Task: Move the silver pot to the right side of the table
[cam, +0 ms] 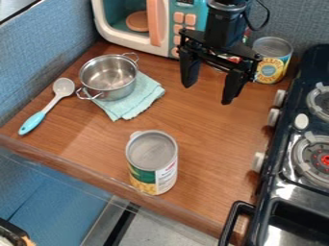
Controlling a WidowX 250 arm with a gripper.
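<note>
My gripper (207, 92) hangs over the back right part of the wooden table (199, 120), its two fingers spread wide with nothing between them. To its left, the silver pot (109, 79) stands upright near the back left, partly on a folded light-blue cloth (140, 98). The pot is empty, and its two looped handles point toward the upper right and lower left. A clear gap separates the gripper from the pot.
A spoon (46, 106) lies left of the pot, a closed can (152, 162) stands at the front, and another can (272, 60) at the back right. A toy microwave (138, 41) borders the back; a stove (289, 163) borders the right.
</note>
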